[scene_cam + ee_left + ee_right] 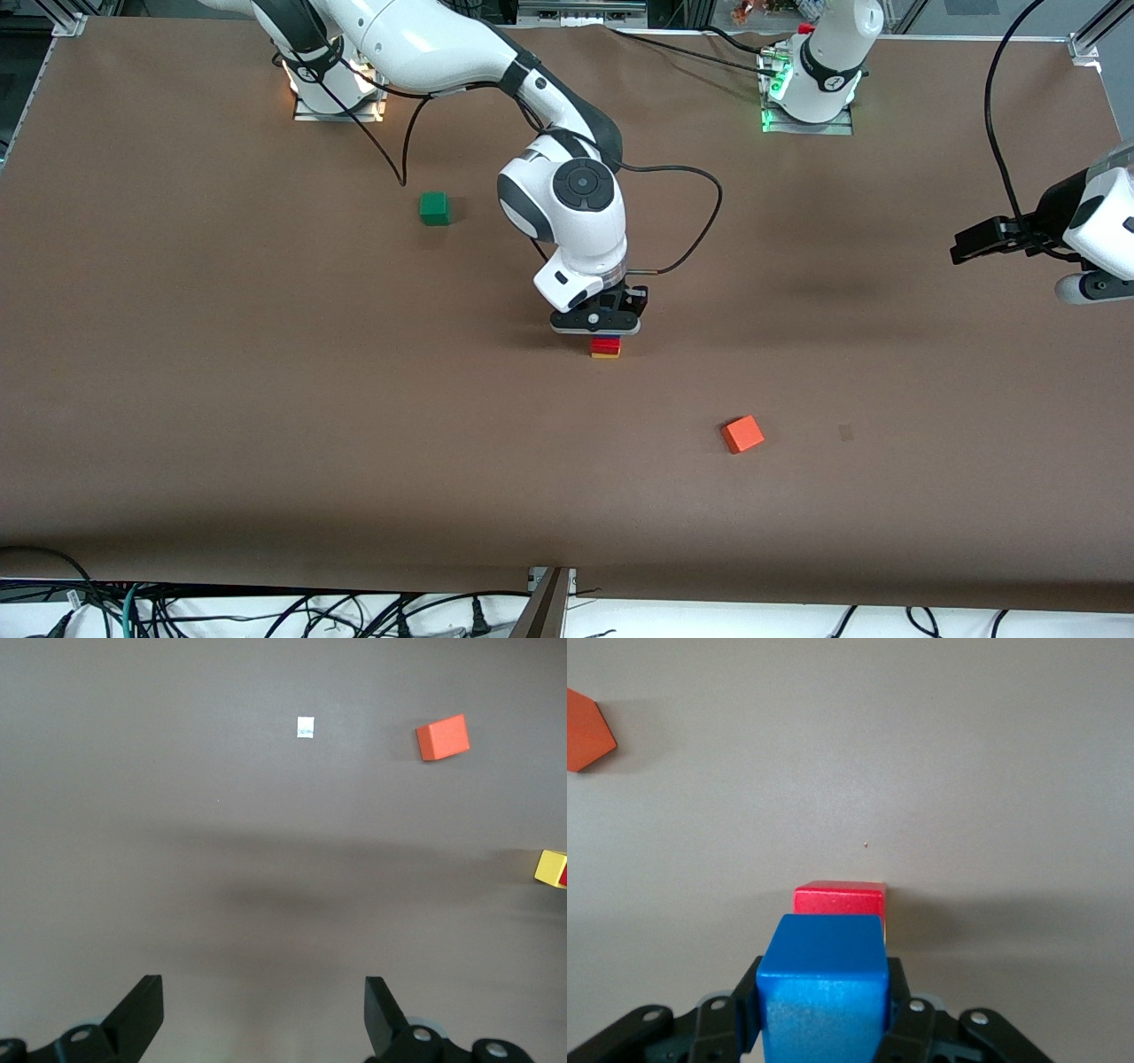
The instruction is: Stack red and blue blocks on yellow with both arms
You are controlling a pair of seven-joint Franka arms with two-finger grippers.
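The deep red block (606, 343) sits on the yellow cube (606, 354) at the middle of the table. My right gripper (595, 323) is right over this stack and is shut on the blue block (824, 988). The blue block is just above the red block (839, 900); I cannot tell whether they touch. In the front view the gripper hides the blue block. My left gripper (974, 241) waits open and empty in the air at the left arm's end of the table. Its wrist view shows its spread fingers (142, 1010) and the yellow cube (551, 867) at the frame's edge.
A green cube (434, 208) lies farther from the front camera than the stack, toward the right arm's end. A lighter orange-red cube (742, 434) lies nearer the camera, toward the left arm's end; it also shows in the left wrist view (442, 737) and the right wrist view (585, 729).
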